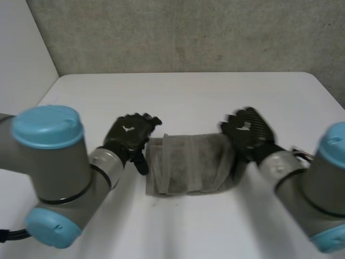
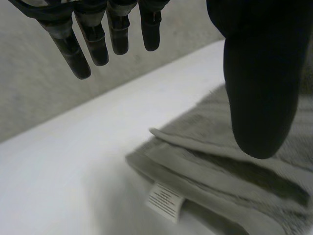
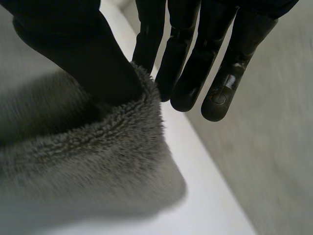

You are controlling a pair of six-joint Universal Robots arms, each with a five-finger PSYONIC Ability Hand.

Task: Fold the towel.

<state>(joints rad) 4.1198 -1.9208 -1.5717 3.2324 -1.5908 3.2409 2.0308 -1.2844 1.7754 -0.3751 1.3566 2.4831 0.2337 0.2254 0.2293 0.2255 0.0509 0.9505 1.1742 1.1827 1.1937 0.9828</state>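
A grey towel (image 1: 188, 164) lies folded into a small thick rectangle at the table's middle, between my hands. My left hand (image 1: 129, 135) is at its left edge, open. In the left wrist view its fingers (image 2: 78, 54) hang straight above the table, and the thumb (image 2: 259, 88) is over the towel (image 2: 234, 161) near a white label (image 2: 165, 200). My right hand (image 1: 248, 132) is at the towel's right edge. There the thumb (image 3: 78, 54) presses the fluffy towel edge (image 3: 98, 156) against the straight fingers (image 3: 190, 73), and that edge stands raised.
The white table (image 1: 188, 97) has bare room behind and in front of the towel. A grey wall (image 1: 188, 32) runs along its far edge, and a white panel (image 1: 21, 48) stands at the far left.
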